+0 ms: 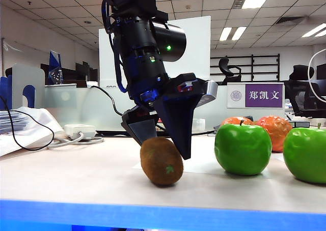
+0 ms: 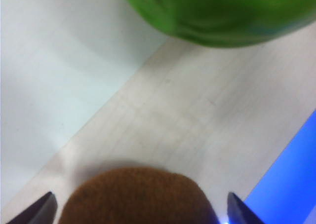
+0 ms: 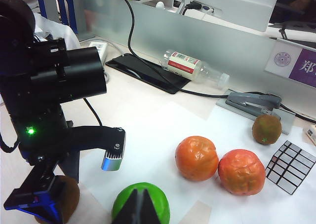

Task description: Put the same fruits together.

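An open-plan office with ceiling lights lay behind the pale worktop (image 1: 76, 172). In the exterior view, the left end effector (image 1: 165, 142) pointed down at the near kiwi (image 1: 162, 161), its dark fingers standing open on either side of the fruit's top; whether they touched it could not be told. To the right stood two green apples (image 1: 243, 148) (image 1: 306, 154), with two orange-red fruits (image 1: 275, 132) (image 1: 235, 121) behind them.

The left wrist view showed the brown kiwi (image 2: 136, 197) between the two spread fingertips (image 2: 37, 211), on the worktop, with a green apple (image 2: 222, 14) further off.

In the right wrist view, the right end effector (image 3: 140, 209) appeared closed, its fingers pressed together and holding nothing, hovering above a green apple (image 3: 153, 197). The two orange-red fruits (image 3: 196, 158) (image 3: 241, 171) sat touching each other on white paper (image 3: 148, 130). A second kiwi (image 3: 267, 129) lay well apart from them, beside a grey stapler (image 3: 249, 103). A mirrored cube (image 3: 291, 167) and a lying plastic bottle (image 3: 192, 67) were also there.
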Robot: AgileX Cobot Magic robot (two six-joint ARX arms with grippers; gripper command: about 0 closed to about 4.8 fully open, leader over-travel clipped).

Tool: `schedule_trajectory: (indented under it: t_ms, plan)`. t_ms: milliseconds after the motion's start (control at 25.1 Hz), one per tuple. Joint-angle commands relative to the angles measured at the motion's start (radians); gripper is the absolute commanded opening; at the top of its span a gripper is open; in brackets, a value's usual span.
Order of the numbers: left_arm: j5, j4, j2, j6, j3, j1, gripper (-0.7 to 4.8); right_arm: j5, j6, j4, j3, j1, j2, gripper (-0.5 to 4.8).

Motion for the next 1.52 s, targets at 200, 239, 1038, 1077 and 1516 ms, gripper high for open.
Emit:
schedule_trajectory:
  t_ms: [200,239,1038,1077,1516]
  plan:
    - [0.0,-0.021,-0.005,0.021,-0.061,-0.002,4.79,0.0,-0.002,0.008,0.006,0.001,-0.002,-0.06]
    - [0.0,-0.016,-0.005,0.024,-0.076,-0.002,4.79,0.0,-0.003,0.009,0.006,0.001,-0.002,-0.06]
    - [-0.086,0.093,-0.006,0.113,0.15,0.055,-0.05,0.03,-0.073,-0.086,0.021,-0.001,0.017,-0.06]
    - [-0.085,0.105,-0.006,0.116,0.179,0.072,-0.05,0.03,-0.072,-0.131,0.03,-0.003,0.032,-0.06]
    - [0.012,0.101,0.297,0.155,0.74,0.19,-0.05,0.046,-0.041,-0.251,0.128,-0.053,0.171,-0.06]
